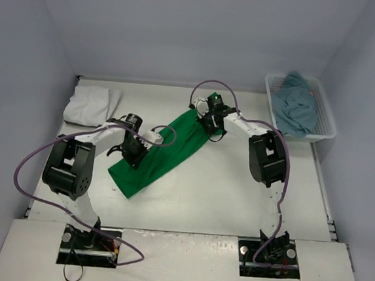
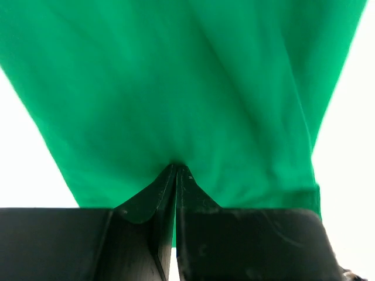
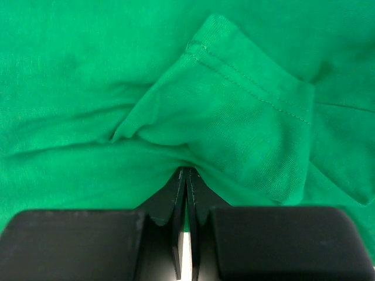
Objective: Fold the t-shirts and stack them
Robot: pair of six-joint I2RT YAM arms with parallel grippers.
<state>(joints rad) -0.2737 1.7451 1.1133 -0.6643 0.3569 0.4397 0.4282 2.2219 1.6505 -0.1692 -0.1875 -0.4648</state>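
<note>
A bright green t-shirt (image 1: 170, 149) lies as a long slanted band in the middle of the table. My left gripper (image 1: 132, 157) sits at its near left edge. In the left wrist view it (image 2: 176, 167) is shut on a pinch of the green cloth (image 2: 176, 88). My right gripper (image 1: 213, 129) is at the shirt's far right end. In the right wrist view it (image 3: 186, 171) is shut on the green cloth (image 3: 88, 70) just below a folded sleeve (image 3: 246, 117) with a stitched hem. A white t-shirt (image 1: 92, 104) lies folded at the back left. A teal-blue t-shirt (image 1: 297, 107) is heaped in the basket.
The white lattice basket (image 1: 325, 129) stands at the back right against the wall. Grey walls close in the table on the left, back and right. Purple cables loop from both arms over the near part of the table.
</note>
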